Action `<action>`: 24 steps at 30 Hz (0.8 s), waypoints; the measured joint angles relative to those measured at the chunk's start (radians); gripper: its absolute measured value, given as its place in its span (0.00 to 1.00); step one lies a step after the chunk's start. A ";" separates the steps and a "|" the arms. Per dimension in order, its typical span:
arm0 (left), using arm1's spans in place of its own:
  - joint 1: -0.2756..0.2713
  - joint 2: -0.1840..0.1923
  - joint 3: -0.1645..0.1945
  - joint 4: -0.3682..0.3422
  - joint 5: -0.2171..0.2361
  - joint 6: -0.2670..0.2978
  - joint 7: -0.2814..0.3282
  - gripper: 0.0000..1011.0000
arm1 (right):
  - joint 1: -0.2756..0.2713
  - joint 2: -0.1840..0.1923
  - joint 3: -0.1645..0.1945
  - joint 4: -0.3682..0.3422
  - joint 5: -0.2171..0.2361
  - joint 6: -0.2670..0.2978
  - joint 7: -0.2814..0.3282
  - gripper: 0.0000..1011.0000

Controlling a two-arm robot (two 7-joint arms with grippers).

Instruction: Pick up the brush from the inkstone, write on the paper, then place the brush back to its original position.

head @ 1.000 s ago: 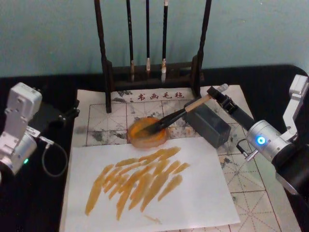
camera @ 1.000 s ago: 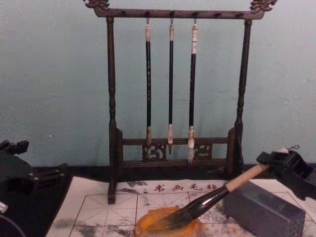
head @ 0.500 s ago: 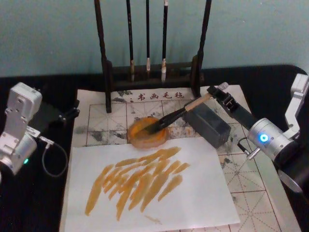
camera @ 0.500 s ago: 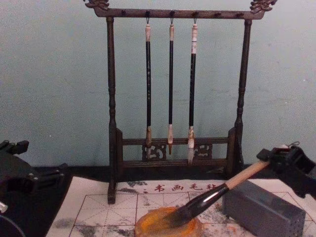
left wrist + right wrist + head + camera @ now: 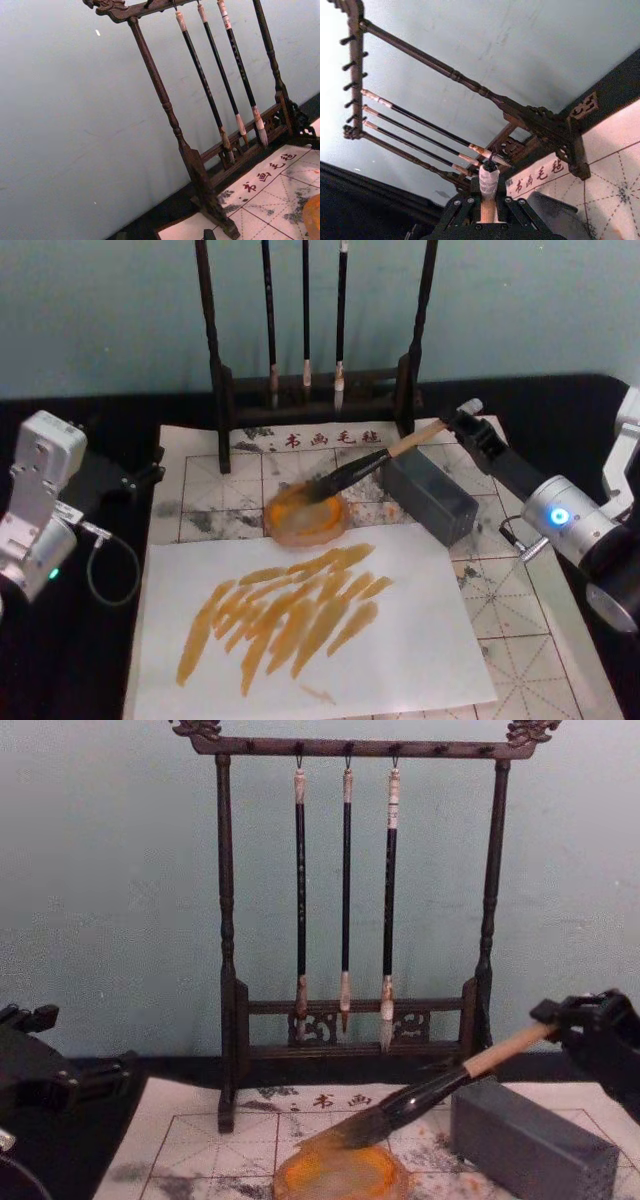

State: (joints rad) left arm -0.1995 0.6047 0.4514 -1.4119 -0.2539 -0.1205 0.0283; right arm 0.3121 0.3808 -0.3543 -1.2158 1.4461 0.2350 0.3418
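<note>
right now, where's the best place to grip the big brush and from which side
The tan upper handle of the brush, near its white cap, from the robot's right, where the right gripper holds it. The brush slants down leftward, its bristle tip above the inkstone.

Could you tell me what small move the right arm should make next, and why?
Probably swing the brush toward the robot, over the white paper. The right gripper holds its handle end, and its tip hangs just above the inkstone, clear of it. The left gripper is parked aside.
</note>
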 joint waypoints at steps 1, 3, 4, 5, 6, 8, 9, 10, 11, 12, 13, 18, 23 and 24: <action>0.000 0.000 0.000 0.000 0.000 0.000 0.000 0.99 | -0.001 0.003 -0.001 -0.003 0.002 -0.001 0.002 0.19; 0.000 0.000 0.000 0.000 0.000 0.000 0.000 0.99 | -0.004 0.011 -0.003 -0.014 0.008 -0.003 0.009 0.19; 0.000 0.000 0.000 0.000 0.000 0.000 0.000 0.99 | -0.006 0.015 -0.004 -0.017 0.009 -0.004 0.012 0.19; 0.000 0.000 0.000 0.000 0.000 0.000 0.000 0.99 | -0.007 0.018 -0.004 -0.021 0.010 -0.006 0.015 0.19; 0.000 0.000 0.000 0.000 0.000 0.000 0.000 0.99 | -0.010 0.026 -0.007 -0.029 0.012 -0.009 0.022 0.19; 0.000 0.000 0.000 0.000 0.000 0.000 0.000 0.99 | -0.015 0.039 -0.010 -0.043 0.012 -0.013 0.032 0.19; 0.000 0.000 0.000 0.000 0.000 0.000 0.000 0.99 | -0.015 0.039 -0.010 -0.043 0.012 -0.013 0.032 0.19; 0.000 0.000 0.000 0.000 0.000 0.000 0.000 0.99 | -0.019 0.048 -0.013 -0.052 0.013 -0.015 0.040 0.19; 0.000 0.000 0.000 0.000 0.000 0.000 0.000 0.99 | -0.021 0.052 -0.014 -0.057 0.014 -0.016 0.043 0.19; 0.000 0.000 0.000 0.000 0.000 0.000 0.000 0.99 | -0.025 0.062 -0.017 -0.066 0.015 -0.017 0.051 0.19; 0.000 0.000 0.000 0.000 0.000 0.000 0.000 0.99 | -0.027 0.067 -0.018 -0.071 0.015 -0.017 0.055 0.19; 0.000 0.000 0.000 0.000 0.000 0.000 0.000 0.99 | -0.044 0.105 -0.025 -0.107 0.027 -0.014 0.083 0.19; 0.000 0.000 0.000 0.000 0.000 0.000 0.000 0.99 | -0.061 0.148 -0.030 -0.138 0.039 -0.003 0.114 0.19; 0.000 0.000 0.000 0.000 0.000 0.000 0.000 0.99 | -0.064 0.156 -0.031 -0.144 0.040 -0.001 0.118 0.19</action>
State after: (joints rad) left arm -0.1996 0.6047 0.4514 -1.4120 -0.2539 -0.1206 0.0282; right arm 0.2479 0.5365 -0.3854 -1.3593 1.4856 0.2336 0.4602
